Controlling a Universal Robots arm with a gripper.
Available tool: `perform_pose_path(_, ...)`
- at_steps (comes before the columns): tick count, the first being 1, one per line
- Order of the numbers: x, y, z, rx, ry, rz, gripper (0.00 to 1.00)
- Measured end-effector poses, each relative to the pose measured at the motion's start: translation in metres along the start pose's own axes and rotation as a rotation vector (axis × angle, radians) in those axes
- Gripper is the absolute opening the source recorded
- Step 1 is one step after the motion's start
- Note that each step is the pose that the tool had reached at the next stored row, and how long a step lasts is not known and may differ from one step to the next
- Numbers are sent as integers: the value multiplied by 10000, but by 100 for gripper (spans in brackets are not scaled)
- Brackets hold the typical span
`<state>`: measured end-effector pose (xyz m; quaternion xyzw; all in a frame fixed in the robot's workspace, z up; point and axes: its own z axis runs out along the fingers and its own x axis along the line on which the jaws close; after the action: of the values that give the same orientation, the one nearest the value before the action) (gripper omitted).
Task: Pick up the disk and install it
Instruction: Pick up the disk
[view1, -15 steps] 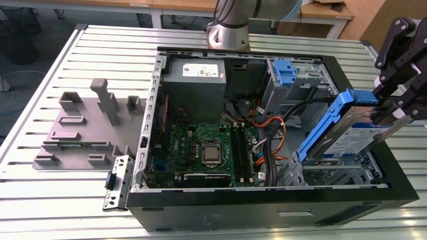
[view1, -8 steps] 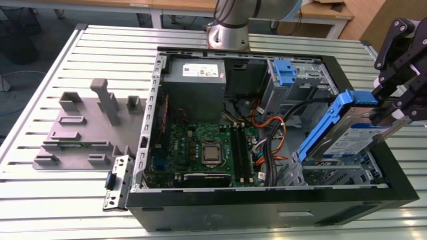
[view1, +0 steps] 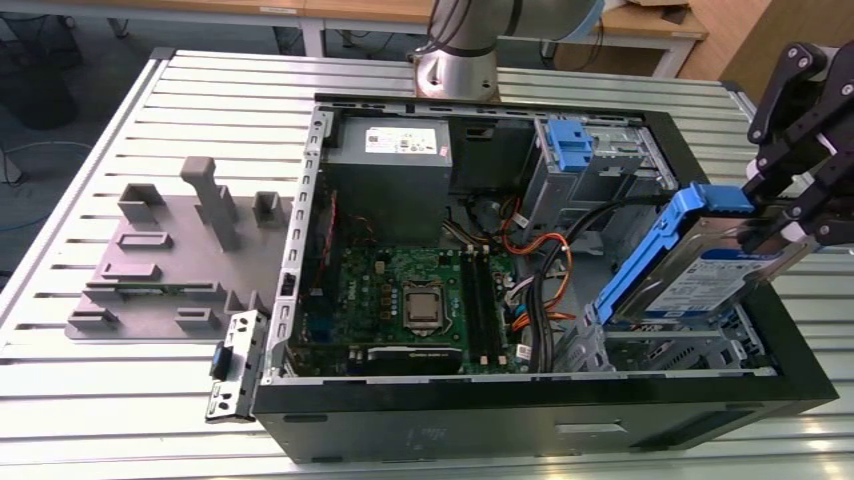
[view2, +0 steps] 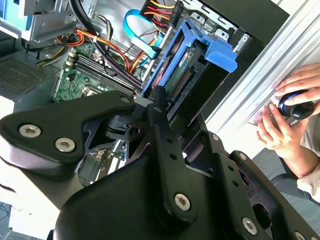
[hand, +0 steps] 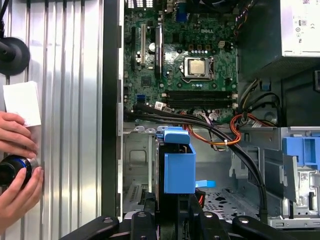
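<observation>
Gripper (view1: 778, 228) is clamped on the upper end of the disk (view1: 674, 278), holding it tilted over the open case (view1: 534, 425) at the exterior view's right. The disk's long axis slants from the gripper down towards the bay (view1: 667, 352) beneath it. Its lower end sits at the bay's mouth, but contact cannot be told. The disk is flat silver metal with a white-and-blue label and smooth blue plastic rails along its sides. The bay is thin perforated sheet metal. Beside it lie the green board (view1: 400, 290) and loose cables, and the case rests on a ribbed metal table (view1: 94, 400).
</observation>
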<state>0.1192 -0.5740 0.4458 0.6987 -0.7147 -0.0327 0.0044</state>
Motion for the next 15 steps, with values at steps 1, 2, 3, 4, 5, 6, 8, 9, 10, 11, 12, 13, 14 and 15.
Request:
perform_pose_path(1,0,0,1,0,-1,0,35)
perform_pose_path(2,0,0,1,0,-1,1,35)
perform_pose_path(3,1,-1,2,1,-2,0,35)
perform_pose_path(4,3,0,3,0,-3,1,35)
perform_pose_path(5,4,0,3,1,-4,1,35)
perform_pose_path(6,3,0,3,0,-4,1,35)
perform_pose_path(8,4,-1,3,1,-1,2,35)
perform_pose_path(9,4,0,3,0,0,2,35)
perform_pose_path(10,4,0,4,0,-1,2,35)
perform_pose_path(11,4,0,6,0,-2,1,35)
perform_pose_path(12,4,1,9,1,-3,1,35)
perform_pose_path(13,4,2,12,1,-2,2,35)
perform_pose_path(14,4,2,16,1,1,7,35)
perform_pose_path(15,4,2,24,2,2,13,35)
